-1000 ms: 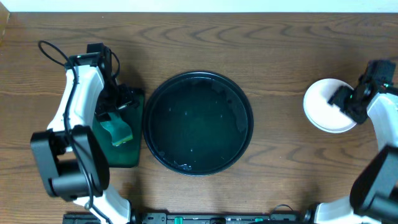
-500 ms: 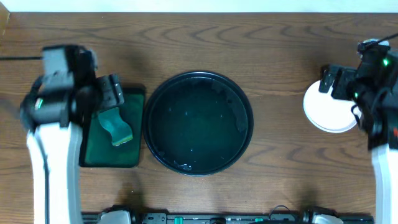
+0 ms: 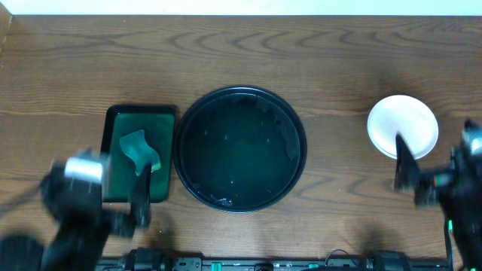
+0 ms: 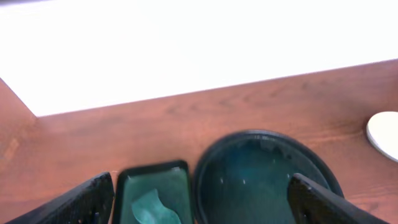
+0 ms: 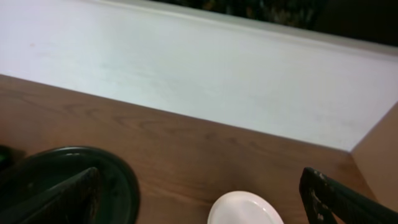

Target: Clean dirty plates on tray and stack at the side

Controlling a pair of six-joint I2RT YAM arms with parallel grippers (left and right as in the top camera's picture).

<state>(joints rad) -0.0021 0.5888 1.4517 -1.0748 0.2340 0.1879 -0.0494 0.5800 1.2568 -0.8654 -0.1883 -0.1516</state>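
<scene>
The round black tray (image 3: 239, 148) lies mid-table with nothing on it but a wet sheen. The plates (image 3: 403, 126) are a plain white stack on the wood at the right, also low in the right wrist view (image 5: 245, 213); how many there are I cannot tell. My left gripper (image 4: 202, 204) is open and holds nothing, raised near the front edge with the tray and the green tray ahead of it. My right gripper (image 5: 199, 202) is open and holds nothing too, raised at the right, one finger overlapping the plates' edge in the overhead view.
A dark-green rectangular tray (image 3: 114, 165) lies left of the black tray, with a teal sponge (image 3: 141, 151) on it. Both arms look blurred along the front edge, the left arm (image 3: 79, 207) and the right arm (image 3: 444, 184). A white wall backs the table.
Both arms have swung back from the green tray and the plates toward the front edge and risen. The sponge and the plates stay where they were.
</scene>
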